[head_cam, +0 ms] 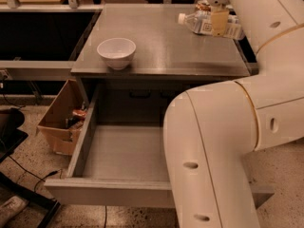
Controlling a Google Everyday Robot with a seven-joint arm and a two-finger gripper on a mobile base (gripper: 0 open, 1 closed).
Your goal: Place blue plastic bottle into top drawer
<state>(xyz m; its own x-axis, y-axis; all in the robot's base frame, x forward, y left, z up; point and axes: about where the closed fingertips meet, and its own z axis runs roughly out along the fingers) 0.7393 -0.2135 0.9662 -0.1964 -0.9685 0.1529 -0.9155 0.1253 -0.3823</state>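
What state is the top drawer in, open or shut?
Open: top drawer pulled out, visible floor bare. Gripper holds blue plastic bottle at table's far-right corner.

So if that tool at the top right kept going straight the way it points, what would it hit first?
The tool points down and seems to grip the blue plastic bottle crosswise. Straight on, the bottle would press onto the grey table top first, though its height above the top is unclear.

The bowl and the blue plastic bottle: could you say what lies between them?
Bare tabletop, in the camera view; the gripper grips the blue plastic bottle far right.
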